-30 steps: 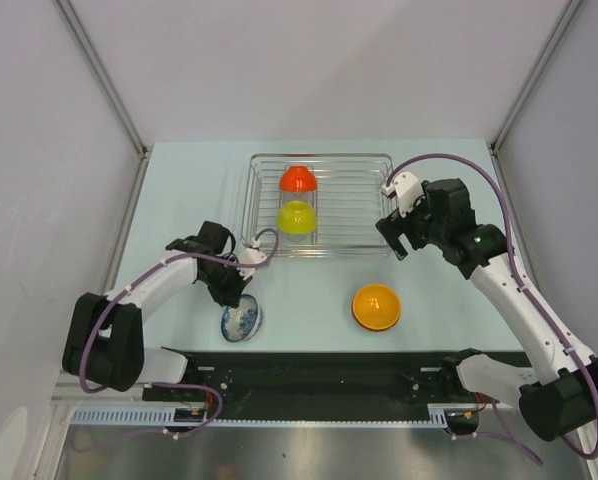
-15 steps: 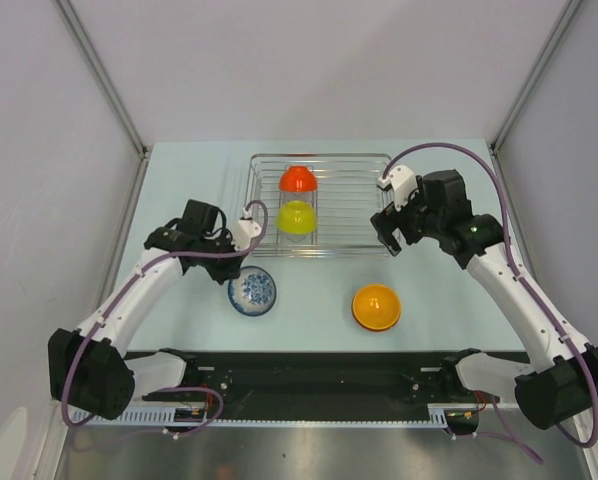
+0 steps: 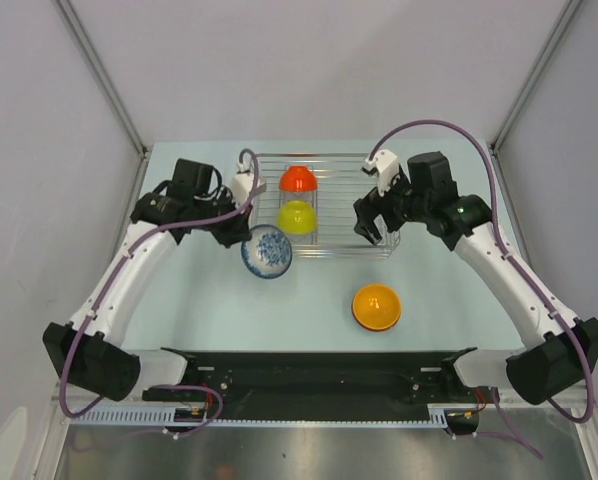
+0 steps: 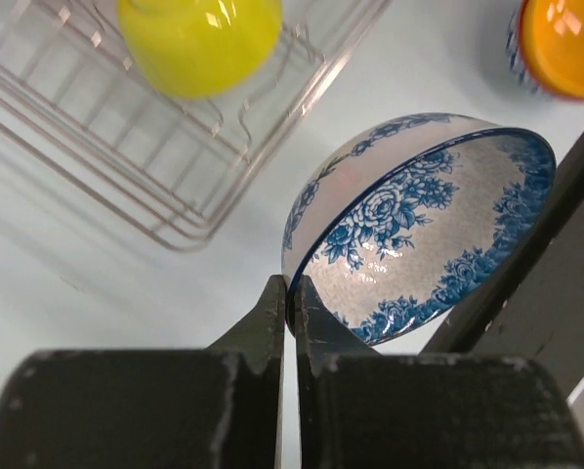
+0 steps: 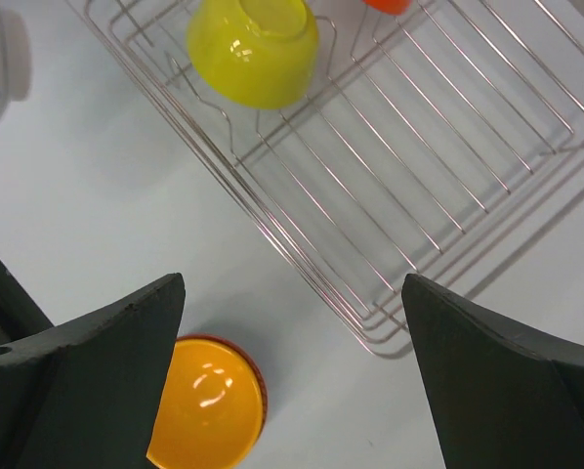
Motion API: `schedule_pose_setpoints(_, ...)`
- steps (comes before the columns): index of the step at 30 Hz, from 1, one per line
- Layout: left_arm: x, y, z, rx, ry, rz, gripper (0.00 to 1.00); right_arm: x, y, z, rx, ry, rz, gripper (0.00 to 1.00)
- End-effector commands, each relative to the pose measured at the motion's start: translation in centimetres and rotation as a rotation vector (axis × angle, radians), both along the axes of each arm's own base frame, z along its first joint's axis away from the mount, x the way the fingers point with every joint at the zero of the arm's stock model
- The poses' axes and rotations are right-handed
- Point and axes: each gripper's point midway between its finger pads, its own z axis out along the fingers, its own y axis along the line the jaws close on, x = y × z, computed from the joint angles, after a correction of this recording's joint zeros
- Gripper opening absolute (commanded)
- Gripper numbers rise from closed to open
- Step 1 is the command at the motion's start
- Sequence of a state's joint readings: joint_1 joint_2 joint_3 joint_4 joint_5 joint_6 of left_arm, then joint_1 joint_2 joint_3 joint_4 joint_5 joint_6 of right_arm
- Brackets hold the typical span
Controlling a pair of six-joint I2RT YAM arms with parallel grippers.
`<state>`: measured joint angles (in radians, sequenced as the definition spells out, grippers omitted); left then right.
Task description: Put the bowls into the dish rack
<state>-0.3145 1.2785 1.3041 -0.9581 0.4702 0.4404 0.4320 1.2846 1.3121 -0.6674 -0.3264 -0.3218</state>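
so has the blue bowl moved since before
Yes: the blue bowl moved away from the near table edge, toward the dish rack's near left corner.

We find the dish rack [image 3: 344, 200] centred on the table [image 3: 194, 310], toward its far edge. Two bowls sit in the rack's left half, the rear bowl [image 3: 297, 179] directly behind the front bowl [image 3: 296, 216]. Just off the rack's near-left corner is the held bowl [image 3: 266, 251], its rim pinched in the left gripper [image 4: 289, 298]. The lone bowl [image 3: 376, 307] rests on the table toward the near edge, right of centre and apart from the rack. The right gripper [image 5: 292, 281] hangs over the rack's right end, near its near-right corner.
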Motion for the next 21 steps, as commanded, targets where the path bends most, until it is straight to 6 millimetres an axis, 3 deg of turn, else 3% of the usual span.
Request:
schedule_pose_setpoints(1, 4.1, -4.3, 5.1, -0.182, -0.066, 0.036, 0.0, 1.6, 2.9, 5.1, 0.171, -0.045, 0.014, 0.99)
schedule_pose_setpoints(3, 5.9, -5.2, 5.9, -0.182, -0.098, 0.053, 0.0, 2.2, 3.5, 6.6, 0.216, -0.054, 0.005, 0.98)
schedule_pose_setpoints(5, 7.7, -6.6, 5.3, -0.193, -0.085, 0.068, 0.0, 3.0, 4.0, 6.6, 0.222, -0.038, -0.001, 0.95)
schedule_pose_setpoints(6, 8.5, -7.2, 6.3, -0.21, -0.103, 0.07, 0.0, 3.3, 4.2, 6.8, 0.228, -0.044, -0.004, 0.95)
schedule_pose_setpoints(8, 10.1, -8.7, 4.6, -0.201, -0.053, 0.071, 0.0, 3.9, 4.6, 7.1, 0.241, -0.045, -0.01, 0.93)
schedule_pose_setpoints(9, 11.1, -9.3, 5.3, -0.206, -0.066, 0.071, 0.0, 4.3, 4.6, 7.4, 0.246, -0.059, -0.018, 0.92)
schedule_pose_setpoints(11, 12.8, -10.7, 4.3, -0.198, -0.036, 0.075, 0.0, 5.2, 4.9, 7.5, 0.242, -0.066, -0.034, 0.88)
schedule_pose_setpoints(14, 13.8, -12.1, 3.8, -0.191, -0.023, 0.068, 0.01, 6.6, 5.1, 7.1, 0.21, -0.088, -0.07, 0.82)
schedule_pose_setpoints(21, 15.6, -14.4, 5.1, -0.233, -0.039, 0.038, 0.0, 9.0, 4.6, 5.2, 0.138, -0.174, -0.142, 0.69)
